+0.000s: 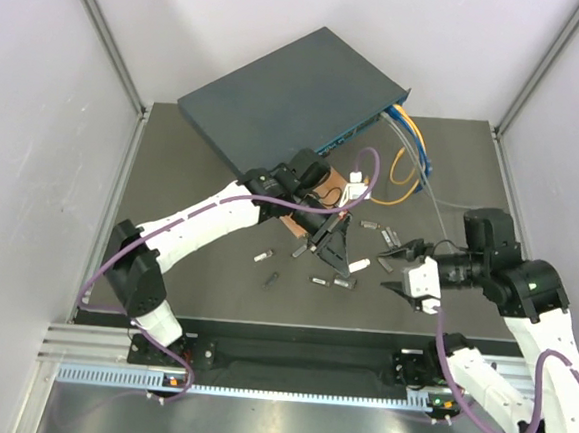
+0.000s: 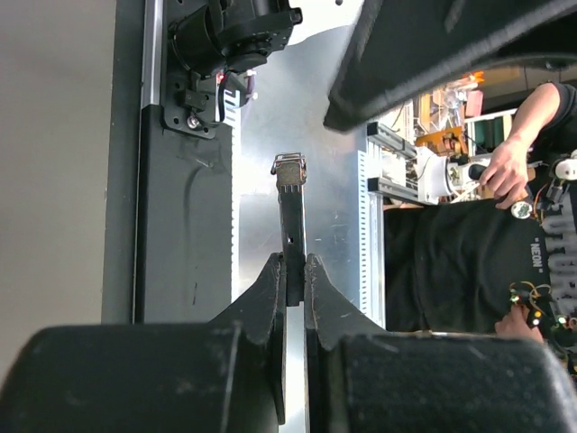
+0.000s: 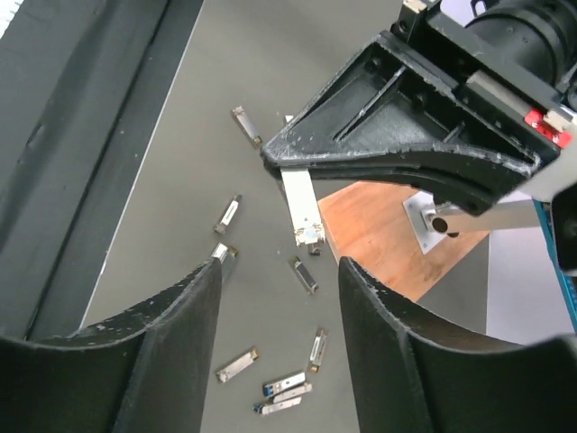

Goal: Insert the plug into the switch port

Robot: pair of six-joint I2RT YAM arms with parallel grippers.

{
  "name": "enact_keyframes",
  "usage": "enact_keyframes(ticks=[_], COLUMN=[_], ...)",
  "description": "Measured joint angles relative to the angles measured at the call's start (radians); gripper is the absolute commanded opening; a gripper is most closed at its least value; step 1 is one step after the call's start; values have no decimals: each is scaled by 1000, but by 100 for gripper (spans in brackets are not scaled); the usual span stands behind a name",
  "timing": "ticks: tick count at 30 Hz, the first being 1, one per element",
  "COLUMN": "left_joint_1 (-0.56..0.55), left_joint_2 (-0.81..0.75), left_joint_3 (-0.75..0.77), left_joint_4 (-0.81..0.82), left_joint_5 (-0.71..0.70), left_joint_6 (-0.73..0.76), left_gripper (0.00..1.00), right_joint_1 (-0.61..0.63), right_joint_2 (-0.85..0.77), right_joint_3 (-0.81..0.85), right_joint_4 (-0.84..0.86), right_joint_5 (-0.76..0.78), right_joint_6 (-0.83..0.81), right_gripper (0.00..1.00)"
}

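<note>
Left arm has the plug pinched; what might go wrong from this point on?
1. The left gripper pinches the plug near one end only, so it may pivot or slip on contact.
2. Yellow and blue cables crowd the switch face and could snag.
3. The right gripper is open, away from the switch, which might slide when pushed.
</note>
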Motion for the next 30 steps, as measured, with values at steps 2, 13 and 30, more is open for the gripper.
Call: enact_keyframes(ticks=[2, 13, 30], left_joint_1=[0, -1, -2], left_joint_2=[3, 16, 16], left_joint_3=[-3, -14, -16], left_joint_4=[6, 31, 35], left_joint_5=[0, 7, 7], left_joint_6=[-8, -45, -52], left_gripper=[0, 0, 19], right_joint_1=[52, 232, 309], right_joint_2=[0, 26, 32], right_joint_3=[-9, -44, -71], right_joint_4=[50, 226, 262], right_joint_5=[32, 210, 344], right_joint_6=[51, 196, 204], right_gripper=[50, 39, 0])
